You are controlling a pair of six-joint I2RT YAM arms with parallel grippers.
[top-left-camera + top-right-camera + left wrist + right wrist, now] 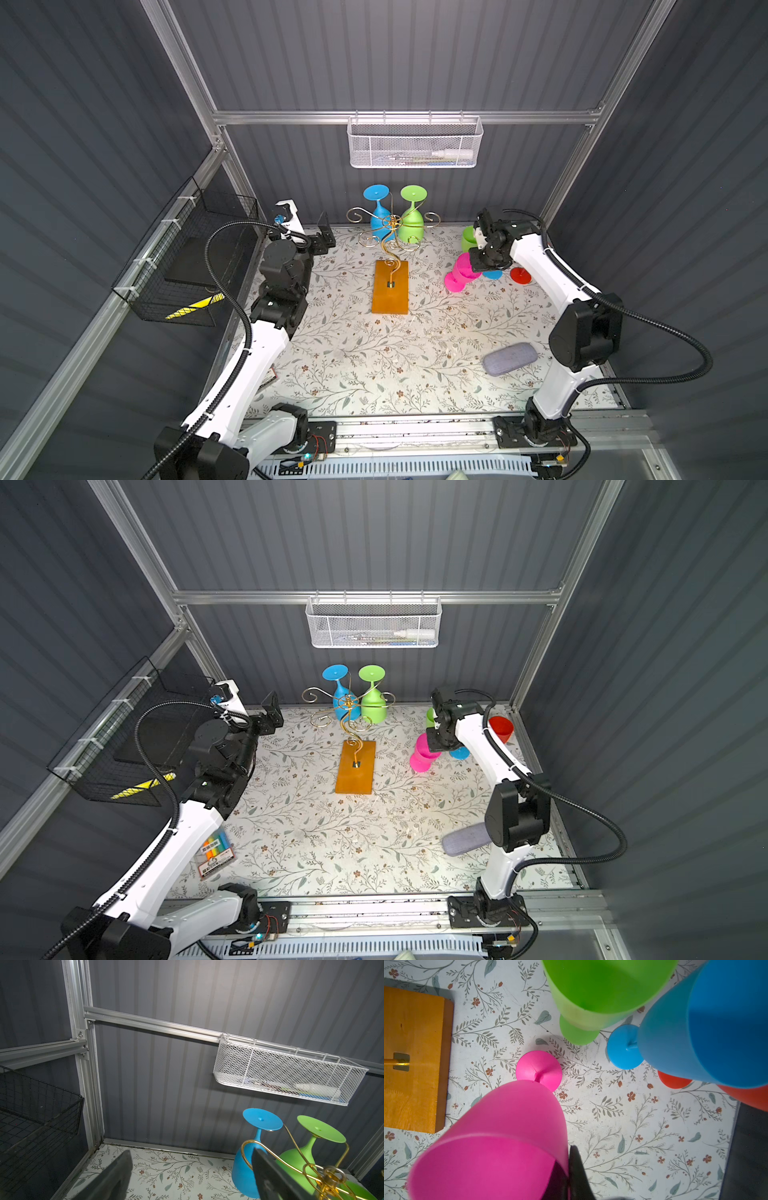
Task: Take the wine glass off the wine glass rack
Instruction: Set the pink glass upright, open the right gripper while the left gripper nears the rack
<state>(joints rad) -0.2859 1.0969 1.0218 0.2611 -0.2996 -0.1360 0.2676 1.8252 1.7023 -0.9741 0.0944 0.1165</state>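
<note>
Right gripper point(567, 1169) on pink glass point(492, 1126) rim

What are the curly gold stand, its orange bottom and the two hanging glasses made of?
Curly gold wine glass rack: thin metal wire, probably; it glints. Its amber-orange rectangular base: likely varnished wood, faint grain and gloss. Hanging blue wine glass and green wine glass: seemingly matte plastic, opaque, no see-through shine.

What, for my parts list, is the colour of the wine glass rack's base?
Amber-orange, like varnished wood; the rack's base shows best in the right wrist view.
</note>
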